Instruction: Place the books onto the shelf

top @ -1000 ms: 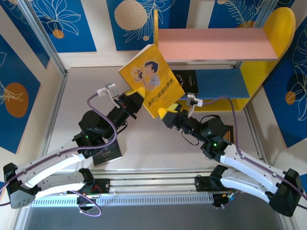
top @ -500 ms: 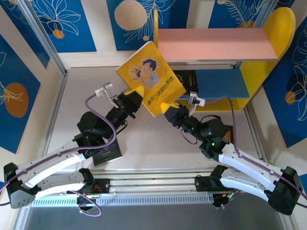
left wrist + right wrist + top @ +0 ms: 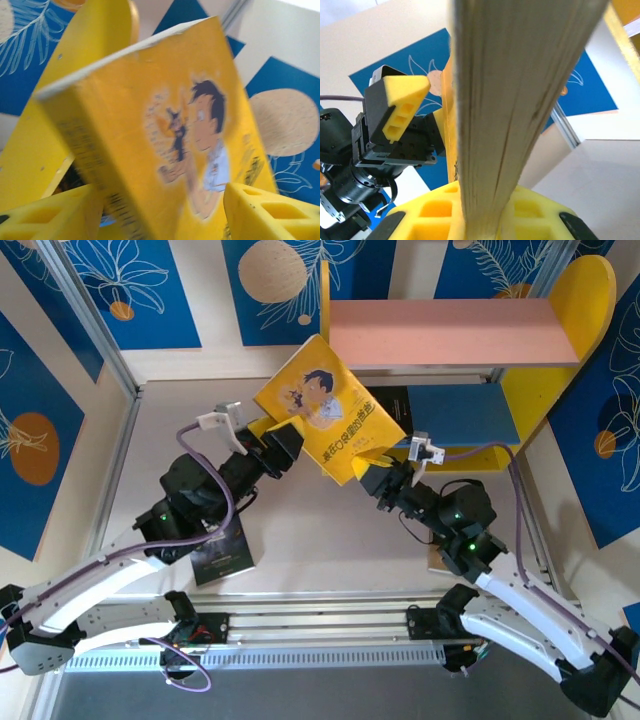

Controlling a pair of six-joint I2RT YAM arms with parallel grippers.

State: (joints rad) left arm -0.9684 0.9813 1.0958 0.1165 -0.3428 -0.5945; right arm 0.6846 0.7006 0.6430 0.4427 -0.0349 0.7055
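White arms (image 3: 92,578), purple cables (image 3: 478,448), yellow, maybe-foam fingers (image 3: 272,212)

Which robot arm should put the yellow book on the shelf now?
The right one, probably. The right gripper is clamped on the yellow book and is nearer the shelf. The left gripper stands open around the book, not gripping it.

One yellow book (image 3: 325,408), two dark books (image 3: 386,402) (clearly visible ones), one shelf (image 3: 450,332).

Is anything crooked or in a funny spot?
Yes. The yellow book hangs tilted in mid-air before the shelf, pinched at one edge by the right gripper. A dark book lies on the table, not shelved.
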